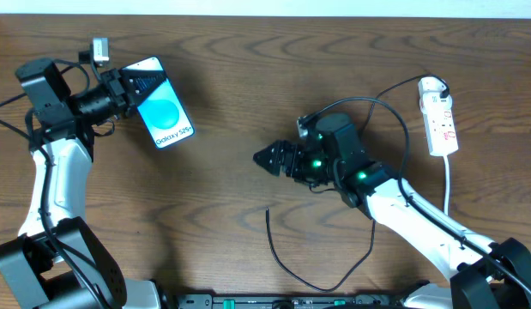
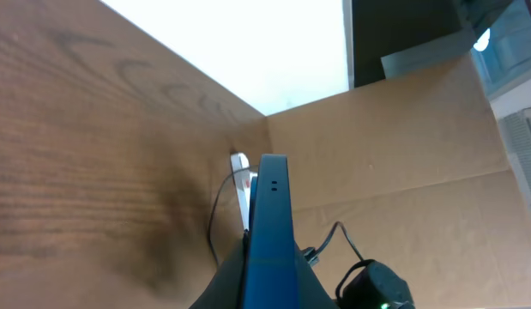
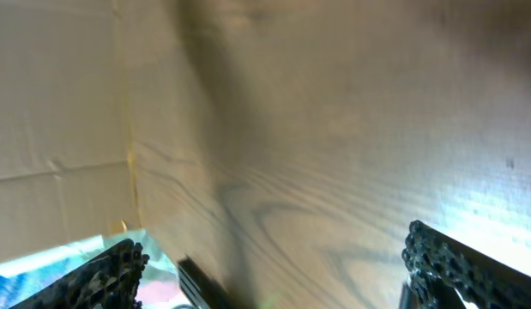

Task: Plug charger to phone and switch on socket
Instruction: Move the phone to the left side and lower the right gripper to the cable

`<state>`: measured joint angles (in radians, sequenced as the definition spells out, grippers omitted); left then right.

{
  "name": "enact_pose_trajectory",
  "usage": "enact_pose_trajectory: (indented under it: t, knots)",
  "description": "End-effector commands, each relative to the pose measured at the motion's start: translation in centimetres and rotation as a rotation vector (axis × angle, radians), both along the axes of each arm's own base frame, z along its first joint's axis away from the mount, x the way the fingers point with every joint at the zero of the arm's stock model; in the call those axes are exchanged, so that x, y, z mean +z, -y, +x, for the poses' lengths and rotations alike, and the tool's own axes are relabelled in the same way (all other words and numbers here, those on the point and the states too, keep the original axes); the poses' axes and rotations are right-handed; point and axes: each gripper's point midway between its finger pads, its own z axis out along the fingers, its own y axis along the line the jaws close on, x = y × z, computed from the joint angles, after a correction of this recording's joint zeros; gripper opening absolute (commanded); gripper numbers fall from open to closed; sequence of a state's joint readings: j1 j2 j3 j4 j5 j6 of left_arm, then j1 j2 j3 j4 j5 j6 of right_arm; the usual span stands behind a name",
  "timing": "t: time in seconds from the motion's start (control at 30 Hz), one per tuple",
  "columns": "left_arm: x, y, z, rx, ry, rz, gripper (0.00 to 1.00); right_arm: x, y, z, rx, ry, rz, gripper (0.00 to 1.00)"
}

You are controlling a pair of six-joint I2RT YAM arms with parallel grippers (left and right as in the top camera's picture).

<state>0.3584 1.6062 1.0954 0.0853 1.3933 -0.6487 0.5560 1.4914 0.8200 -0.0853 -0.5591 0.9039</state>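
Wooden table; phone corner in left gripper

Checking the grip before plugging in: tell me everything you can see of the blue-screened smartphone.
The small rectangular smartphone with black edge shows a bright blue screen bearing a round blue shape and "Galaxy S25" text. It hangs diagonally, screen up, over the wooden table's left side. The left tool is shut on one short end; the left wrist view shows it edge-on. Nothing else touches it; its free end hangs clear of the wood.
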Motion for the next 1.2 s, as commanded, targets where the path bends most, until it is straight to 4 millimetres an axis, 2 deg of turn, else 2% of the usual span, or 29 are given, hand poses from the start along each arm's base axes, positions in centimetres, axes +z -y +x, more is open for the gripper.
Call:
enact_pose_trajectory:
  t: [0.0,0.13,0.33,0.43,0.57,0.77,0.87,1.17]
  knots:
    - [1.0,0.5,-0.9,-0.042,0.062,0.017,0.07,-0.3,-0.4,-1.0,0.045,0.012,-0.033,0.95]
    - [0.7,0.5,-1.0,-0.042,0.062,0.024,0.07,-2.2,0.3,-2.2,0.058,-0.001,-0.143,0.85]
    - [0.7,0.5,-1.0,-0.041,0.063,0.025,0.07,-4.8,1.0,-4.6,0.076,0.013,-0.347,0.93]
    - [0.7,0.5,-0.9,-0.035,0.061,0.028,0.08,-5.2,0.5,-5.5,0.093,0.039,-0.391,0.98]
    - [0.7,0.5,-0.9,-0.035,0.061,0.028,0.07,-5.3,0.0,-6.2,0.112,0.062,-0.417,0.99]
    - [0.6,0.4,-0.8,-0.029,0.060,0.031,0.07,-6.4,1.6,-7.1,0.068,0.039,-0.538,0.99]
    - [0.4,0.2,-0.5,-0.008,0.055,0.044,0.08,-6.2,1.8,-7.2,0.051,0.045,-0.575,0.99]
    - [0.3,0.1,-0.4,0.003,0.052,0.050,0.07,-4.1,1.1,-6.2,0.025,0.055,-0.634,0.99]
